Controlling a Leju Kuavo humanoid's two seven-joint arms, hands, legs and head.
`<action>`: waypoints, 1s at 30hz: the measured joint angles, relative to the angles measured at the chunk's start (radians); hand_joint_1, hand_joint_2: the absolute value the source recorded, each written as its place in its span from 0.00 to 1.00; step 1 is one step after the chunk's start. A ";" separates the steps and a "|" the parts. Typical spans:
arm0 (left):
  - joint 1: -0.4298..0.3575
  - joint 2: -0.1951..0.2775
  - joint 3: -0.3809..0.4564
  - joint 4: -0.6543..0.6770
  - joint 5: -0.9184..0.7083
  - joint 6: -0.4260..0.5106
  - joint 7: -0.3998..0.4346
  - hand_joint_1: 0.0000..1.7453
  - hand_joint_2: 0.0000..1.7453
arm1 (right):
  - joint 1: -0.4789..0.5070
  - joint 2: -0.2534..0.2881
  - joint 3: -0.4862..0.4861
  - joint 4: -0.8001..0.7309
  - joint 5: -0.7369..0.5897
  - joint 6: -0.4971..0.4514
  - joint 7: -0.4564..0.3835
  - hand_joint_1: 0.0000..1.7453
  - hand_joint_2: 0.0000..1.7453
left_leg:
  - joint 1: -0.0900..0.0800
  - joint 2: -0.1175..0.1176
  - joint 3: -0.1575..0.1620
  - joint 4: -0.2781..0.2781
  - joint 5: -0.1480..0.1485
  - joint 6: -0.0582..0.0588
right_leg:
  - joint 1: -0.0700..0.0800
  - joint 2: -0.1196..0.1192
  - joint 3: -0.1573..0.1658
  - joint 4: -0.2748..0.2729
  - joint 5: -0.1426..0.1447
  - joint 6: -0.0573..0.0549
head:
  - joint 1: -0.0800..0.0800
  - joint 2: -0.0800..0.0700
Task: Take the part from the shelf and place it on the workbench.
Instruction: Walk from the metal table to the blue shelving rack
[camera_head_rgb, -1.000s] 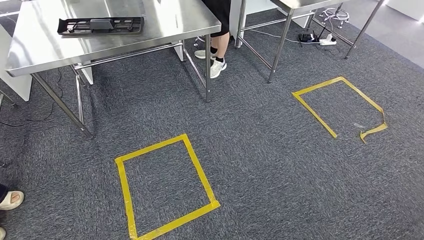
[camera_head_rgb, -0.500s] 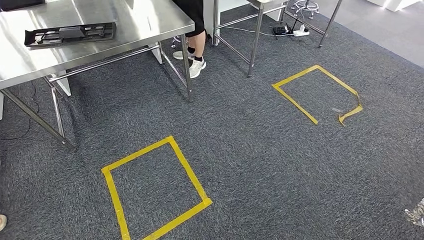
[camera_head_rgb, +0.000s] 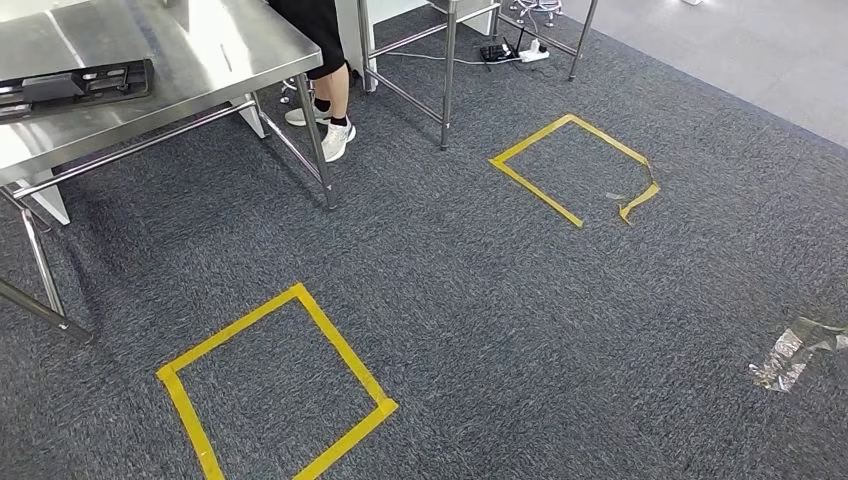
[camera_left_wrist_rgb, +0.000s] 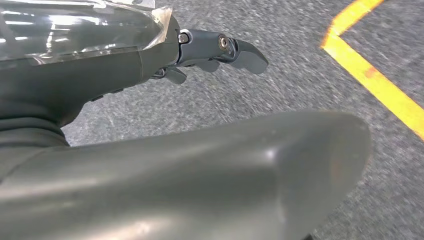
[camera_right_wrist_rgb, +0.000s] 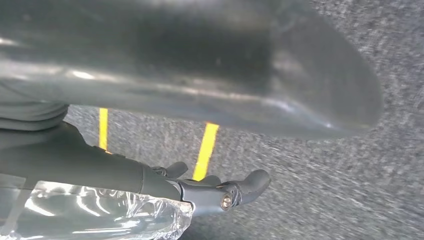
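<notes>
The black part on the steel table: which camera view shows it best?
The head view. The black part lies flat on the steel table at the upper left, cut by the picture's edge. The wrist views show carpet, yellow tape and each arm's own hand, not the part.

My head camera looks down on the carpet (camera_head_rgb: 520, 300); both wrist cameras view it closely, past each thumb.
</notes>
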 joint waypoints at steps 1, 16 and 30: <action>0.001 0.000 0.000 0.000 0.000 0.001 0.000 0.00 0.00 | 0.002 -0.001 0.000 0.000 0.000 0.000 0.000 0.00 0.00 | -0.001 0.009 0.001 -0.003 0.003 0.007 | -0.002 0.001 -0.004 0.000 0.001 0.006 | 0.000 0.000; 0.004 -0.004 0.000 0.000 0.000 0.003 0.005 0.00 0.00 | 0.002 -0.011 -0.004 0.000 0.009 0.004 0.000 0.00 0.00 | -0.010 0.144 0.020 -0.015 -0.003 -0.002 | -0.001 -0.127 0.009 0.001 -0.010 0.010 | 0.006 0.000; 0.007 -0.002 0.001 0.000 0.006 0.001 0.015 0.00 0.00 | 0.002 -0.008 -0.006 0.000 0.011 -0.002 0.004 0.00 0.00 | -0.002 -0.003 -0.004 0.000 0.002 0.002 | 0.000 -0.004 0.003 0.000 -0.001 -0.004 | -0.001 0.000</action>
